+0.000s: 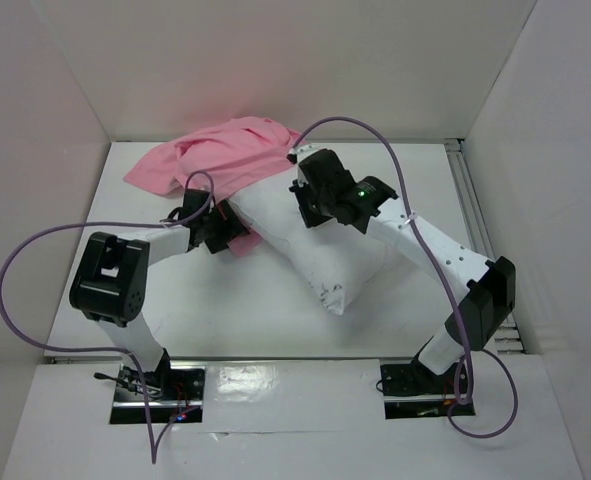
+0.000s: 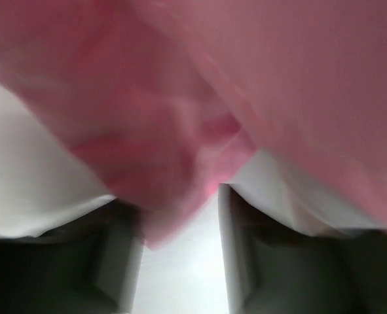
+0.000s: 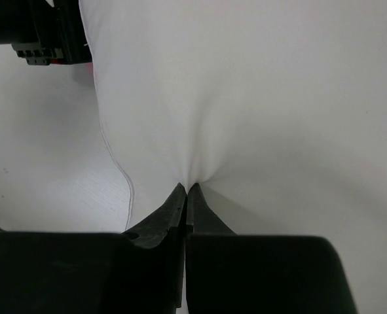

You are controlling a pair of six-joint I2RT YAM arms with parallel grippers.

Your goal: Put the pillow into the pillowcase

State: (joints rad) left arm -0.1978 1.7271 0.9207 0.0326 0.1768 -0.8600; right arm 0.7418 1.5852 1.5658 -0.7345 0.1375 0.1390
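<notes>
**Pillow part-covered by pillowcase; right gripper pinching**

Top view. Item 1: pillow [image 1: 315,255], a large plain white stuffed rectangular cushion of matte fabric. It lies diagonally at mid-table [image 1: 265,325], with small dark specks [image 1: 327,293] at its near corner. Item 2: pillowcase [image 1: 215,155], a shiny pink satin sack, bunched over the pillow's far end and spread toward the back left. The left gripper [image 1: 230,232] sits at the pillowcase's near edge, beside the pillow. The right gripper [image 1: 303,205] rests on the pillow's upper part.

Left wrist view. The left gripper [image 2: 177,209] has its jaws apart, with bright table showing in the gap. A blurred fold of the pillowcase [image 2: 245,78] hangs over them, against one finger [image 2: 118,261], unclamped.

Right wrist view. The right gripper [image 3: 186,190] has its jaws closed, nipping a puckered fold of the pillow [image 3: 258,98] near its seamed edge.
</notes>
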